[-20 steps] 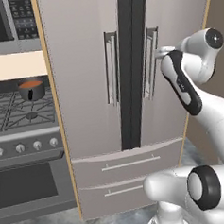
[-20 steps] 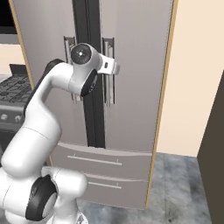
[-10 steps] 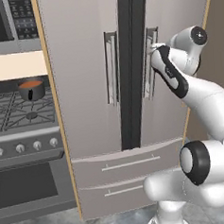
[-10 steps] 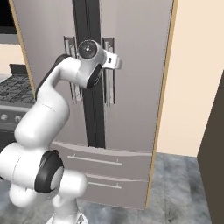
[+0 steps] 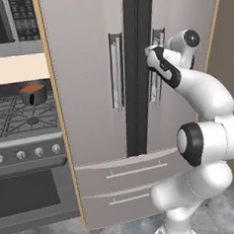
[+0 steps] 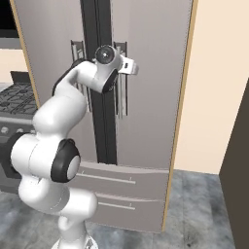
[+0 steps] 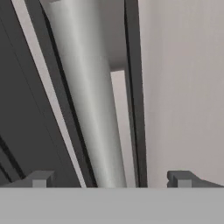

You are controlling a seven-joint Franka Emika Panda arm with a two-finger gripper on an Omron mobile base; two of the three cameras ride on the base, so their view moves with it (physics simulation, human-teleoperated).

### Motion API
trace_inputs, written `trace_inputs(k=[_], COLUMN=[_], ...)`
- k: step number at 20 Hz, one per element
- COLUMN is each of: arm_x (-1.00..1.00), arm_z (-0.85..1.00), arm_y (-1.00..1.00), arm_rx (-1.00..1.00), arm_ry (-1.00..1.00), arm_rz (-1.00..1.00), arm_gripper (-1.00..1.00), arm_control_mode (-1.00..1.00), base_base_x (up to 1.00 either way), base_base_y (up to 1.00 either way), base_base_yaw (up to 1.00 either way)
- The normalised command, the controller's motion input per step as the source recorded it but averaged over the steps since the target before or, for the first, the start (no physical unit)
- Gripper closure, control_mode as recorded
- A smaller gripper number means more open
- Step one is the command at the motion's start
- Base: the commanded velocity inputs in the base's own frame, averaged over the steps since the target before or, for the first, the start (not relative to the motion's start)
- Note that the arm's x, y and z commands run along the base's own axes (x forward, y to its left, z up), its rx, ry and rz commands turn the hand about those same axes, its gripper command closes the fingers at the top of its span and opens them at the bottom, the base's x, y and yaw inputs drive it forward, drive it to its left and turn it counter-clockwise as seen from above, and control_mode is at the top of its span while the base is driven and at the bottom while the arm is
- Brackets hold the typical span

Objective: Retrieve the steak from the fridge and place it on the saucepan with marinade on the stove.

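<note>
Grey fridge (image 5: 90,66) shut, 2 vertical bar handles (image 7: 87,109) flanking dark seam

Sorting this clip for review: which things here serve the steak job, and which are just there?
Job: tall grey stainless double-door fridge, doors shut; its right-door bar handle, between the open gripper tips; small dark saucepan with orange-red liquid; grey gas stove.
Bystanders: microwave; fridge's lower drawers.

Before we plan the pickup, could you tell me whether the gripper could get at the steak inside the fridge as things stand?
Probably not yet. Both doors of the fridge look closed, so the steak is shut away. The open gripper is lined up on the right door's bar handle, which sits between its fingertips.
</note>
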Motion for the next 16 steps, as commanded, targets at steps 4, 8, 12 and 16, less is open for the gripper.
trace_inputs(k=[4, 8, 12, 16], arm_x=[0.71, 0.75, 0.73, 0.61], arm_z=[-0.18, -0.17, -0.15, -0.06], arm_y=[0.00, 0.00, 0.00, 0.00], arm_rx=[0.00, 0.00, 0.00, 0.00], arm_ry=[0.00, 0.00, 0.00, 0.00], arm_rz=[0.00, 0.00, 0.00, 0.00], arm_gripper=[-1.00, -1.00, -1.00, 1.00], arm_control_mode=[-1.00, -1.00, -1.00, -1.00], base_base_x=[0.00, 0.00, 0.00, 0.00], base_base_y=[0.00, 0.00, 0.00, 0.00], base_base_yaw=[0.00, 0.00, 0.00, 0.00])
